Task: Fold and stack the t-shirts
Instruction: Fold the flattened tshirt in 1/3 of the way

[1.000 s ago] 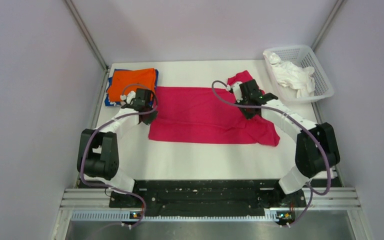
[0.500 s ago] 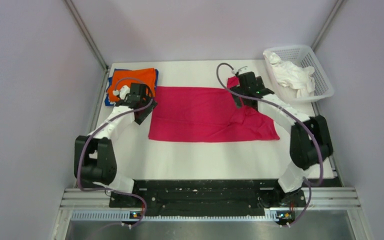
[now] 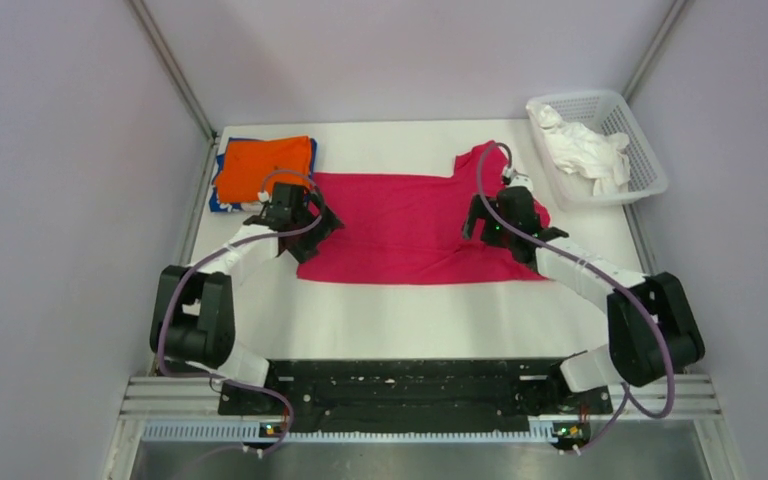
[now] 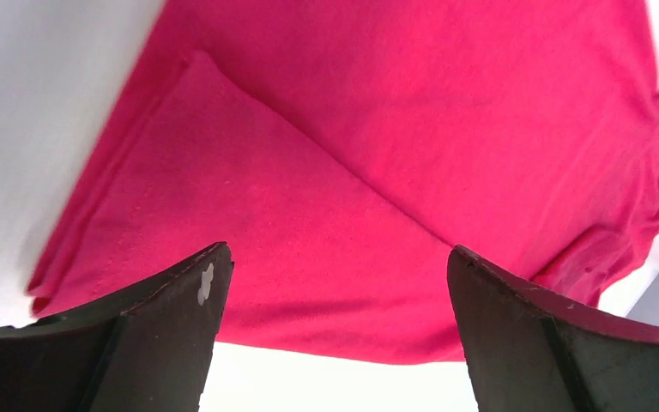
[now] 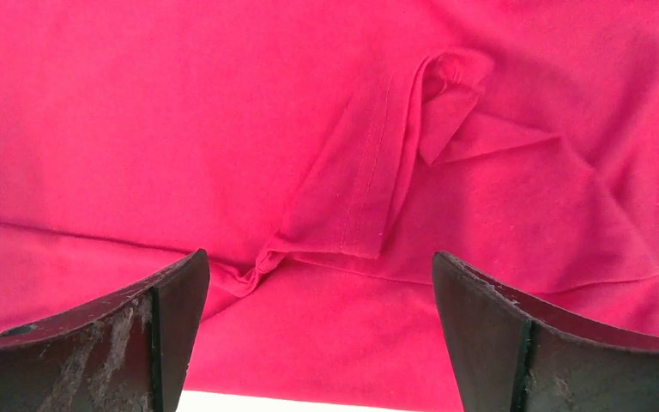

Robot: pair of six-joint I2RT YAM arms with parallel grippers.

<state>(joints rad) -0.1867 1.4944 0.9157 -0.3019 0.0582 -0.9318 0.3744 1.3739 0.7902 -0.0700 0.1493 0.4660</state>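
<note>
White bench [image 3: 410, 310], pale panels at the left, far and right sides. Blue shirt [image 3: 217, 205] almost wholly hidden under the folded orange shirt [image 3: 263, 168] at the far left corner; only a thin blue rim shows. Magenta-red shirt [image 3: 410, 220] lies flat across the middle of the bench, one layer folded over at its left end, a sleeve creased and bunched at its right end; the right arm covers part of that end. Mesh basket [image 3: 653, 180] on the far right corner holds crumpled white cloth [image 3: 585, 148], kind unclear. Left gripper [image 4: 336, 251] spread wide over the shirt's left edge, gripping nothing. Right gripper [image 5: 318, 255] equally wide, empty, above the sleeve hem
</note>
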